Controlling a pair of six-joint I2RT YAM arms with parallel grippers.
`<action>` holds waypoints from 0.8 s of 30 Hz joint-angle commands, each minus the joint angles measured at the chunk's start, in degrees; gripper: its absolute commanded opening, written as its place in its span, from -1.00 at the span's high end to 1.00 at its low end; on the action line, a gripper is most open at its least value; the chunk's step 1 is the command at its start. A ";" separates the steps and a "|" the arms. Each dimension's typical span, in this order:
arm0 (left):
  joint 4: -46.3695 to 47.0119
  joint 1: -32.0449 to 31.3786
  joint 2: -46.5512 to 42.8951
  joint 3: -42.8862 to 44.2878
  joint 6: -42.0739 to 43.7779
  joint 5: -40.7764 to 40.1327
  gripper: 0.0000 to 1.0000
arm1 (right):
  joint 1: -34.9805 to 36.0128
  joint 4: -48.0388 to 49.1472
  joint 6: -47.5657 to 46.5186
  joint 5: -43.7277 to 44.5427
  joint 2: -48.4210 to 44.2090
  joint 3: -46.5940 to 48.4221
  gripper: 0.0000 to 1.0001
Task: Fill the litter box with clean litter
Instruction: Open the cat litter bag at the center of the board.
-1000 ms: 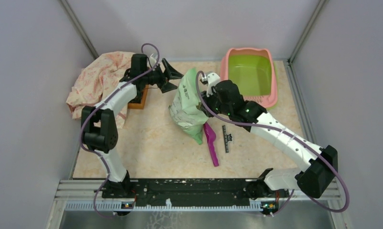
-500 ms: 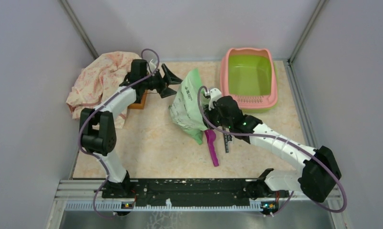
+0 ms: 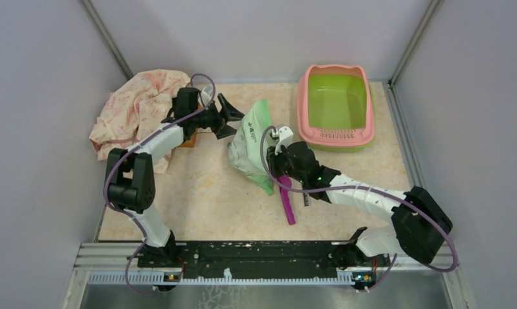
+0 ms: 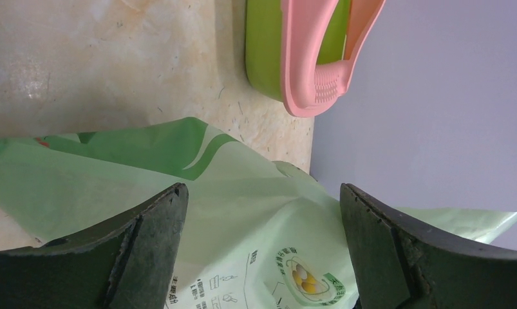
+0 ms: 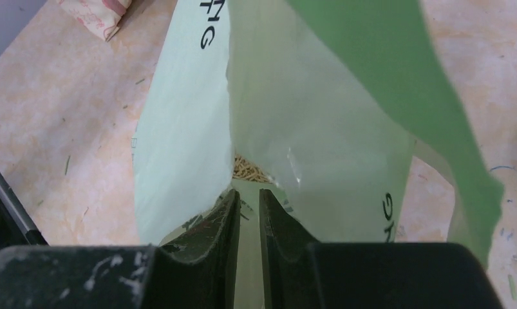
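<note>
The litter box (image 3: 302, 109) stands at the back right, pink-rimmed, its lime-green basin bare; the left wrist view catches its edge (image 4: 300, 58). A light green printed bag (image 3: 249, 145) slumps at the table's middle. Through its open mouth, in the right wrist view, I see clean litter (image 5: 249, 170) as pale beige granules inside the bag (image 5: 320, 116). My right gripper (image 3: 273, 172) (image 5: 246, 191) is at the bag's near right side, jaws almost together on the bag's edge. My left gripper (image 3: 233, 117) (image 4: 262, 190) stands wide open just left of the bag (image 4: 243, 212), its top between the fingers but untouched.
A purple scoop (image 3: 285, 196) lies on the table beside the bag's lower end, next to a thin black strip (image 3: 305, 193). A pink patterned cloth (image 3: 136, 109) is heaped at the back left, with a small brown wooden tray (image 3: 190, 138) partly under my left arm.
My right arm has drawn back towards the near edge and lower, the bag's right side coming with it. My left gripper has shifted slightly nearer, still open.
</note>
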 commanded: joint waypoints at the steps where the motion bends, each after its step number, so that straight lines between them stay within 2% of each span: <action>1: 0.35 -1.02 -2.19 -2.88 1.59 -1.75 -0.83 | 2.12 7.59 1.96 2.04 4.53 0.43 0.64; 12: 5.51 -4.00 -2.28 -9.73 0.29 -6.75 -0.82 | 3.86 12.49 7.38 6.62 5.20 -9.43 0.64; 19: 5.57 -4.12 -1.67 -10.45 0.61 -6.86 -0.82 | 3.90 8.74 6.04 5.38 2.61 -6.91 0.60; 24: 3.57 -4.11 -3.49 -9.45 1.78 -7.19 -0.83 | 3.86 -0.31 2.86 4.99 -4.08 -1.35 0.55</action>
